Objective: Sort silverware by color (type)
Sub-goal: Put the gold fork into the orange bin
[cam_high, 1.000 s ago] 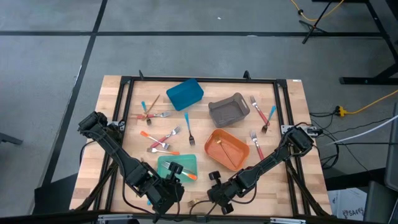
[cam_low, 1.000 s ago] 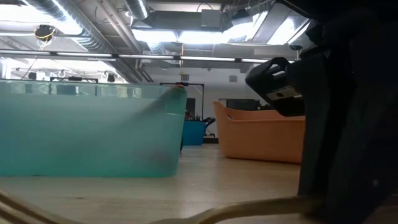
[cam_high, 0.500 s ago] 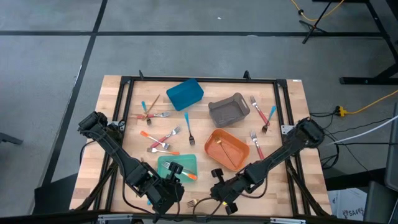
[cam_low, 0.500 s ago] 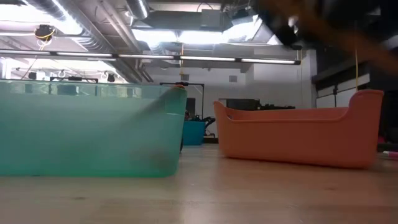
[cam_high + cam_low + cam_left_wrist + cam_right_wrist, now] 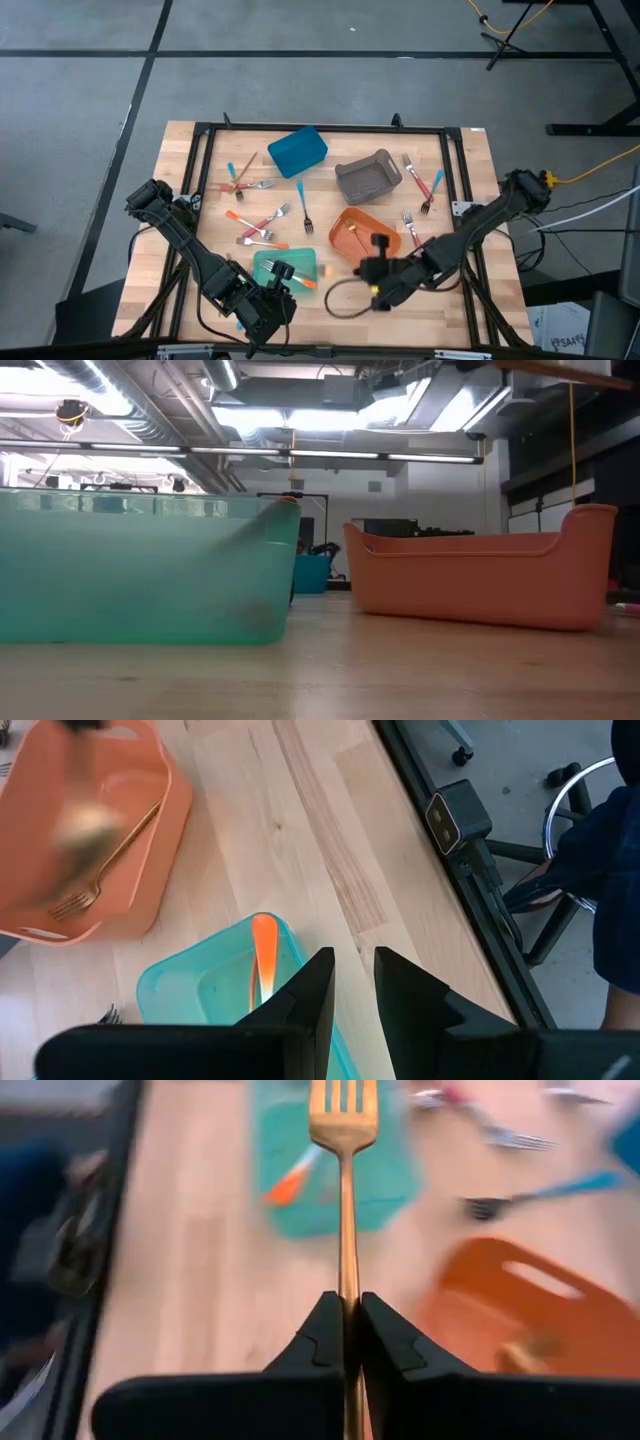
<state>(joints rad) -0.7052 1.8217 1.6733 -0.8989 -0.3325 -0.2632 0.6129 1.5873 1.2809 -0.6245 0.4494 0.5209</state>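
No writing is readable. The right hand (image 5: 349,1315) is clamped on a gold fork (image 5: 344,1190); the left hand (image 5: 349,982) stands slightly apart over the teal bin (image 5: 210,990).

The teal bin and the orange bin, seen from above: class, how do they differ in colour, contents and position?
The teal bin is blue-green; the orange bin is orange. The teal bin holds an orange-handled fork; the orange bin holds a gold fork. The teal bin sits by the left gripper; the orange bin sits by the right gripper, shut on another gold fork. Both are open plastic bins standing upright on the wooden table.
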